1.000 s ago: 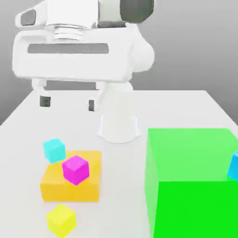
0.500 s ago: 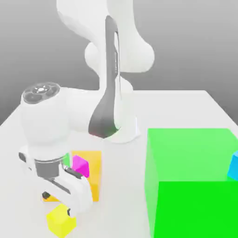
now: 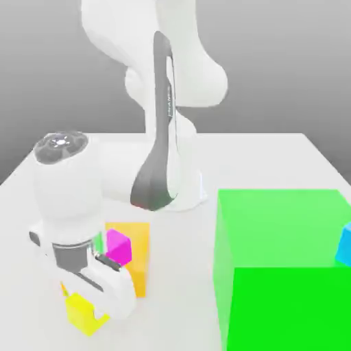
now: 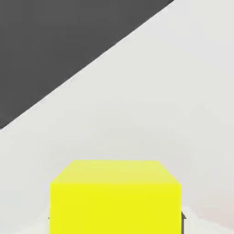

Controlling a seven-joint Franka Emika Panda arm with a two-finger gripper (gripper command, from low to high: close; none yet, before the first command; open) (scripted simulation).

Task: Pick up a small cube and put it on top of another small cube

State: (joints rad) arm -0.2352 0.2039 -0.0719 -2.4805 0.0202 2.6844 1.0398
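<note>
The small cube (image 3: 79,315) is bright yellow and sits near the front of the white table at the exterior view's left. My gripper (image 3: 88,310) has come down over it from above and is shut on its sides; the white hand covers the cube's upper right part. Close up in the hand view, the yellow cube (image 4: 114,196) sits between the jaws with dark finger edges at both of its sides. A magenta cube (image 3: 118,245) rests on the orange block (image 3: 138,264) just behind the hand.
A large green box (image 3: 281,267) takes up the front right of the table (image 3: 274,164). A blue cube (image 3: 345,245) peeks in at the right edge. The arm's white base (image 3: 179,193) stands mid-table behind the orange block.
The arm swung down from high above the table to the yellow cube, and the jaws went from open to shut on it. The cube now sits slightly higher and further left in the exterior view.
</note>
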